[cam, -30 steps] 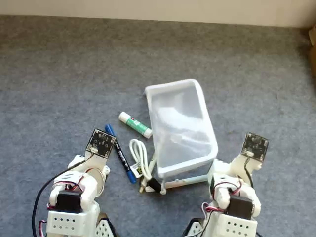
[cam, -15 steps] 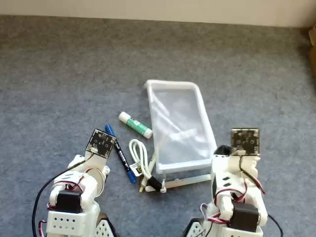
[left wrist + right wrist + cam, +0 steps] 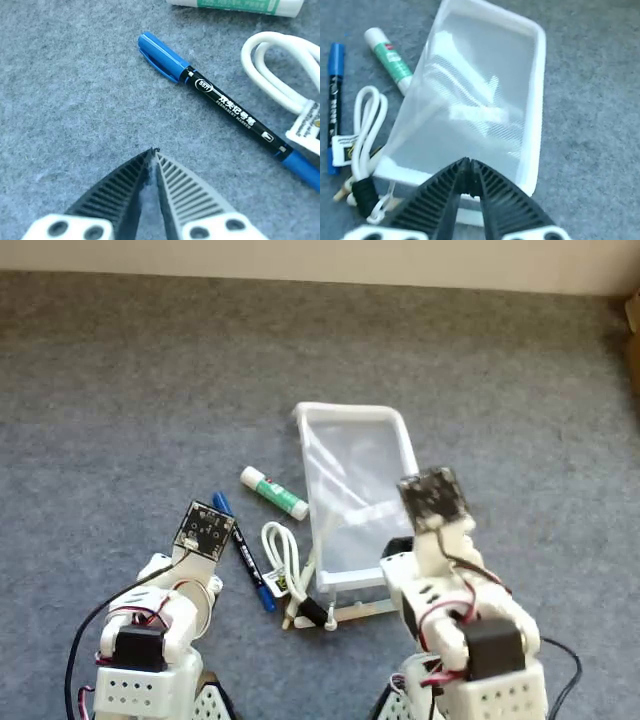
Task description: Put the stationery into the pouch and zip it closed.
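Both jaws are pressed together, empty. A blue-capped marker (image 3: 227, 107) lies just ahead of the left jaws; the mesh pouch (image 3: 485, 85) lies under the right jaws

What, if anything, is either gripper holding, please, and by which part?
Nothing, it seems: the left gripper is shut above bare carpet near the marker, the right gripper shut above the pouch.

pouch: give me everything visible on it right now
The pouch is a rectangular, round-cornered bag of translucent white mesh with a solid white border. It lies flat on the grey carpet, seemingly empty. The white cable lies beside one long edge; the right gripper, shut, hangs over its near end. Zip state unclear.
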Controlling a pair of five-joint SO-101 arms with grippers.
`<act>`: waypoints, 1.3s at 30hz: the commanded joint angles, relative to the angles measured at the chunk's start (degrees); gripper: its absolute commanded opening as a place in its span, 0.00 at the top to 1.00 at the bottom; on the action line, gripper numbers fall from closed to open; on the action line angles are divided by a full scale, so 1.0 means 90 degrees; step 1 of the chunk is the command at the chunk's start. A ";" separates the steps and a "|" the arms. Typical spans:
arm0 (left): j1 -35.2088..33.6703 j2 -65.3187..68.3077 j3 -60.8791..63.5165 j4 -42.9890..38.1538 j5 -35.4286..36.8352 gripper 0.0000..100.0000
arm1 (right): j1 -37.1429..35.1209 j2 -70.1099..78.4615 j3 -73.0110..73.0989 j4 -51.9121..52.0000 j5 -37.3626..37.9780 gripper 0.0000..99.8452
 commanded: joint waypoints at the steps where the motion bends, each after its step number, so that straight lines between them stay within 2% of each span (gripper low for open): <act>1: -0.0034 -0.0093 0.0122 0.0020 -0.0029 0.99 | -0.0523 0.1177 -0.0913 0.0386 0.0049 0.99; 10: -0.0034 -0.0093 0.0122 0.0020 -0.0029 0.99 | -0.1490 0.2886 -0.0708 0.0132 0.0039 0.99; 25: -0.0034 -0.0093 0.0122 0.0020 -0.0029 0.99 | -0.1460 0.4781 -0.0249 -0.2164 0.0029 0.99; 33: -0.0034 -0.0093 0.0122 0.0020 -0.0029 0.99 | -0.0952 0.4811 -0.0259 -0.3560 0.0029 0.99; 39: -0.0034 -0.0093 0.0122 0.0020 -0.0029 0.99 | -0.0982 0.3853 -0.0444 -0.3072 0.0029 0.99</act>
